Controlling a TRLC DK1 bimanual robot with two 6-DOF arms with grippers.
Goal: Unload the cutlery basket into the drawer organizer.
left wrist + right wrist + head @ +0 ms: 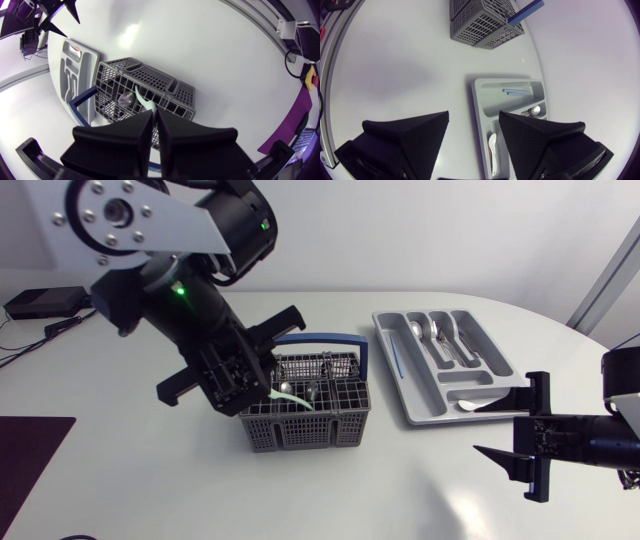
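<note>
The grey cutlery basket (310,430) with a blue handle stands mid-table, also seen in the left wrist view (150,77). My left gripper (268,385) hangs over its left half, shut (155,114) on the handle of a pale green plastic utensil (142,99) that pokes out of a compartment (290,394). A metal spoon (125,98) lies in the basket beside it. The grey drawer organizer (420,405) sits to the right of the basket and holds metal spoons (432,332), a white spoon (470,404) and thin blue sticks (397,360). My right gripper (530,435) hovers open just past the organizer's near end (480,100), with nothing between its fingers (472,130).
A black box (40,302) with cables lies at the back left. A dark purple mat (30,450) covers the front left corner. Bare white tabletop stretches in front of the basket and between it and the organizer.
</note>
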